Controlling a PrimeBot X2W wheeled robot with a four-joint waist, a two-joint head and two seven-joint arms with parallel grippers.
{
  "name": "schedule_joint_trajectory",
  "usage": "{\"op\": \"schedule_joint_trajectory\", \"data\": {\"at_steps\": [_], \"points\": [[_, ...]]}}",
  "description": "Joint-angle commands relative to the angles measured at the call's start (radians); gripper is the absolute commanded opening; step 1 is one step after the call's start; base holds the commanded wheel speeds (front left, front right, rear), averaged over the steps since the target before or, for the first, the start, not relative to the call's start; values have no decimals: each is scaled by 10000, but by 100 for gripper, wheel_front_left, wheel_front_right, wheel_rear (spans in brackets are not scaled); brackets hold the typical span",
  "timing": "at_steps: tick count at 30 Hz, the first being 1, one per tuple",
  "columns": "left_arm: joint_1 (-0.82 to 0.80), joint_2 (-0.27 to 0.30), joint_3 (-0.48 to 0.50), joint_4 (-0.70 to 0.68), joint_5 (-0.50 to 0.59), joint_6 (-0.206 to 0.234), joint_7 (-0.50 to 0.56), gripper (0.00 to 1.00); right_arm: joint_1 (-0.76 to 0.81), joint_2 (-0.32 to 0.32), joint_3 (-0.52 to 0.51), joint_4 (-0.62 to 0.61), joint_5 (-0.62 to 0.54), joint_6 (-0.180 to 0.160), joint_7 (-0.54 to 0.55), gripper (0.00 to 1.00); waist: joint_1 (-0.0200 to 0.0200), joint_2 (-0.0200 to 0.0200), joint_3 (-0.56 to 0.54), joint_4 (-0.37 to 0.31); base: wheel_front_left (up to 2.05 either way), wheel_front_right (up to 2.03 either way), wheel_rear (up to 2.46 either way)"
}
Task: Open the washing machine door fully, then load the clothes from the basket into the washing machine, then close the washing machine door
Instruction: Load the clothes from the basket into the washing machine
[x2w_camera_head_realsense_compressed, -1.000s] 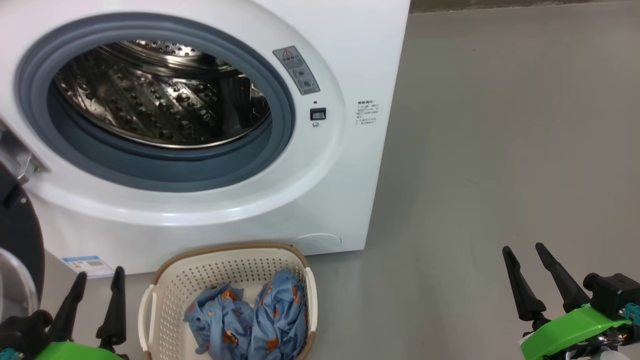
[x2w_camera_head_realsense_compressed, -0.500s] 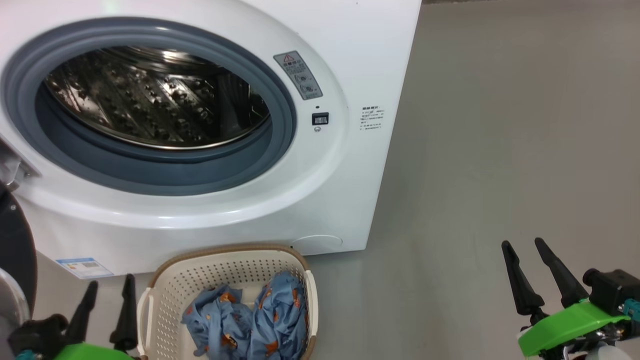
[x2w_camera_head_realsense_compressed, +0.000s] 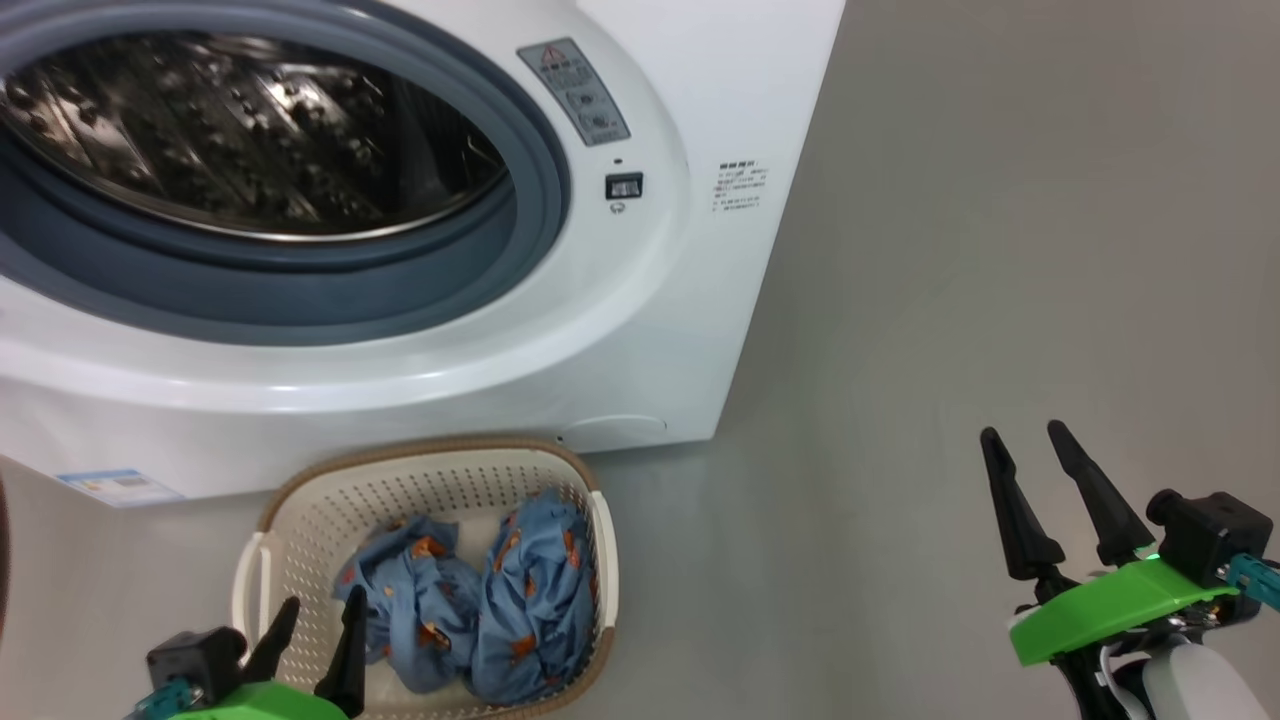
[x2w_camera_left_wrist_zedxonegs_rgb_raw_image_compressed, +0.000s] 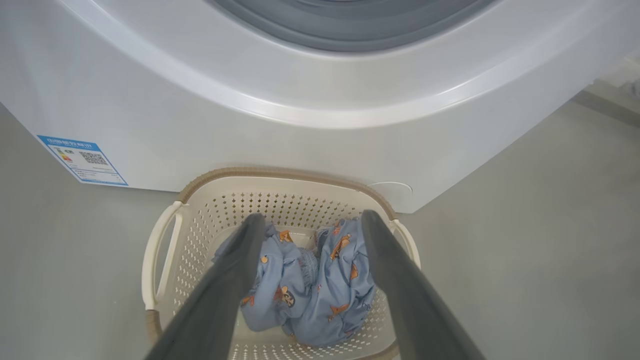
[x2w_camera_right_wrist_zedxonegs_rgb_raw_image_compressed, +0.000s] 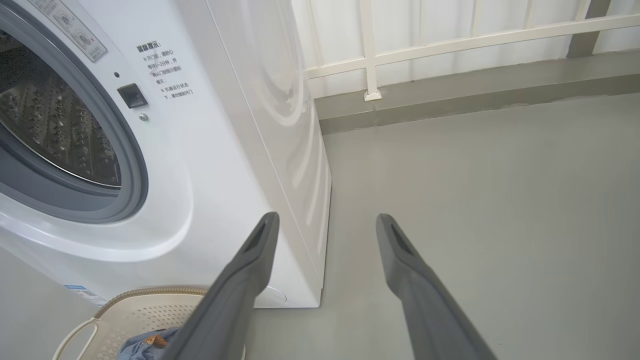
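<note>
The washing machine stands with its mouth uncovered, so I judge the opening step done, though I cannot tell how far the door has swung. The steel drum looks empty of cloth. Loading has not begun, and closing comes after it.

The grey floor to the right of the machine lies bare and wide, giving that arm free room to swing. The machine's front bulges out above the basket, and the grey-blue gasket forms a raised lip that a garment must be lifted over, a likely place for cloth to drag or snag.

The basket sits on the floor just in front of the machine's lower panel; whether it touches the panel I cannot tell. Both clothes lie bunched side by side in it, below the rim.

The left gripper hovers over the near left part of the basket, fingers spread and empty, with the clothes framed between them in its wrist view. Its way down is open, with the basket wall close on its left.

The right gripper hangs well apart over bare floor, fingers parted, holding nothing.
</note>
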Motion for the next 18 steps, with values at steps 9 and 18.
{"op": "schedule_joint_trajectory", "data": {"at_steps": [9,18], "points": [[-1933,509,-1125,2259,-794,-15,-65,100,-754,310,348,-360,-264,16,-120,100,0,-1,1513,-306,0,0,0],[-3469,853,-2560,3974,-1718,-15,-63,100,-1375,579,558,-444,-375,16,-120,100,0,-1,2541,-560,0,0,0]]}}
